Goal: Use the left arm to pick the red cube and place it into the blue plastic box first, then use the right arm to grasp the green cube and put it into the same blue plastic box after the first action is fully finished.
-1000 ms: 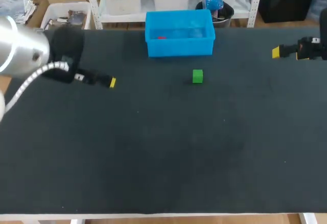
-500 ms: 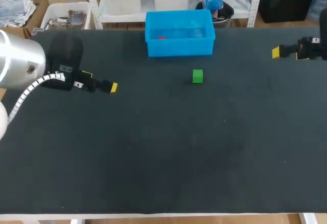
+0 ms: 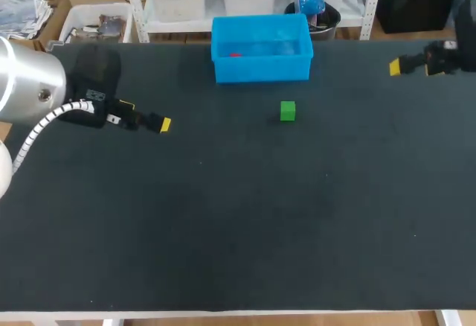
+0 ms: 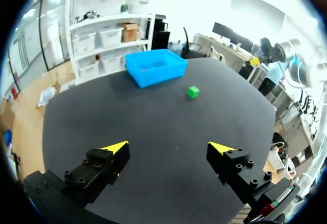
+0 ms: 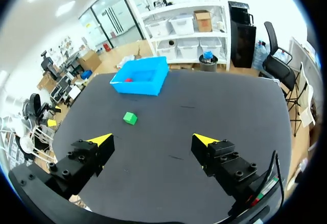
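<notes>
Both wide, empty: left gripper (image 4: 168, 146), right gripper (image 5: 153, 139). Green cube (image 3: 288, 111) near blue plastic box (image 3: 260, 69); neither gripper is descending towards it.

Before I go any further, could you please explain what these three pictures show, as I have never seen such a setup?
This is a robot with two arms at a dark table. The wide picture looks down from a fixed camera above and behind it. The two round ones come from a camera on each wrist, looking along the fingers. Each arm ends in a gripper with two yellow-tipped fingers. The left gripper and the right gripper are both open and hold nothing. On the table stands a blue box with a red cube inside, and a green cube sits apart from it.
</notes>
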Action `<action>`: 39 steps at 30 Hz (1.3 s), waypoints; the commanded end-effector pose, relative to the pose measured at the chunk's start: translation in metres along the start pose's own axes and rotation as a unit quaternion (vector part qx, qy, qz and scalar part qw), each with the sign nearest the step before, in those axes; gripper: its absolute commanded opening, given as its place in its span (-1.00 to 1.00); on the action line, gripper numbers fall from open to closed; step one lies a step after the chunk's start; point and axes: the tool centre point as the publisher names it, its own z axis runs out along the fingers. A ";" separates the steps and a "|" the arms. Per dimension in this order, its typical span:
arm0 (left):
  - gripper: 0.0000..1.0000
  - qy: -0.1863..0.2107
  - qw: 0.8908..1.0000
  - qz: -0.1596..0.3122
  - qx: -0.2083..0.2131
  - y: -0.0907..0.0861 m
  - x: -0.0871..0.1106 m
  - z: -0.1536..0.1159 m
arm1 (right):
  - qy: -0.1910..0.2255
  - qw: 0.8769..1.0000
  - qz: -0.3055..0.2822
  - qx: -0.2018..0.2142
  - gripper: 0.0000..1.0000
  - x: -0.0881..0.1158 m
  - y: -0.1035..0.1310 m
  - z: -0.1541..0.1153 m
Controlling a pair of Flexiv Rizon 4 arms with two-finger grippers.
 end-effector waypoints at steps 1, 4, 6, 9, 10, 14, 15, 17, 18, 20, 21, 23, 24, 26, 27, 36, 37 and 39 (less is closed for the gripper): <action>1.00 -0.001 1.000 0.001 0.003 0.001 0.000 0.000 | 0.051 0.996 0.016 0.064 1.00 -0.024 0.023 0.027; 1.00 -0.001 1.000 0.001 0.003 0.001 0.000 0.000 | 0.075 0.992 0.033 0.097 1.00 -0.029 0.035 0.043; 1.00 -0.001 1.000 0.001 0.003 0.001 0.000 0.000 | 0.091 0.987 0.039 0.127 1.00 -0.032 0.043 0.054; 1.00 -0.001 1.000 0.001 0.003 0.001 0.000 0.000 | 0.104 0.982 0.051 0.151 1.00 -0.034 0.054 0.068; 1.00 -0.001 1.000 0.001 0.003 0.001 0.000 0.000 | 0.108 0.981 0.052 0.152 1.00 -0.033 0.058 0.072; 1.00 -0.001 1.000 0.001 0.003 0.001 0.000 0.000 | 0.088 0.988 0.075 0.102 1.00 -0.032 0.066 0.085; 1.00 -0.001 1.000 0.001 0.003 0.001 0.000 0.000 | 0.088 0.988 0.075 0.102 1.00 -0.032 0.066 0.085; 1.00 -0.001 1.000 0.001 0.003 0.001 0.000 0.000 | 0.088 0.988 0.075 0.102 1.00 -0.032 0.066 0.085; 1.00 -0.001 1.000 0.001 0.003 0.001 0.000 0.000 | 0.088 0.988 0.075 0.102 1.00 -0.032 0.066 0.085; 1.00 -0.001 1.000 0.001 0.003 0.001 0.000 0.000 | 0.088 0.988 0.075 0.102 1.00 -0.032 0.066 0.085; 1.00 -0.001 1.000 0.001 0.003 0.001 0.000 0.000 | 0.088 0.988 0.075 0.102 1.00 -0.032 0.066 0.085; 1.00 -0.001 1.000 0.001 0.003 0.001 0.000 0.000 | 0.088 0.988 0.075 0.102 1.00 -0.032 0.066 0.085; 1.00 -0.001 1.000 0.001 0.003 0.001 0.000 0.000 | 0.088 0.988 0.075 0.102 1.00 -0.032 0.066 0.085; 1.00 -0.001 1.000 0.001 0.003 0.001 0.000 0.000 | 0.088 0.988 0.075 0.102 1.00 -0.032 0.066 0.085; 1.00 -0.001 1.000 0.001 0.003 0.001 0.000 0.000 | 0.088 0.988 0.075 0.102 1.00 -0.032 0.066 0.085; 1.00 -0.001 1.000 0.001 0.003 0.001 0.000 0.000 | 0.088 0.988 0.075 0.102 1.00 -0.032 0.066 0.085; 1.00 -0.001 1.000 0.001 0.003 0.001 0.000 0.000 | 0.088 0.988 0.075 0.102 1.00 -0.032 0.066 0.085; 1.00 -0.001 1.000 0.001 0.003 0.001 0.000 0.000 | 0.088 0.988 0.075 0.102 1.00 -0.032 0.066 0.085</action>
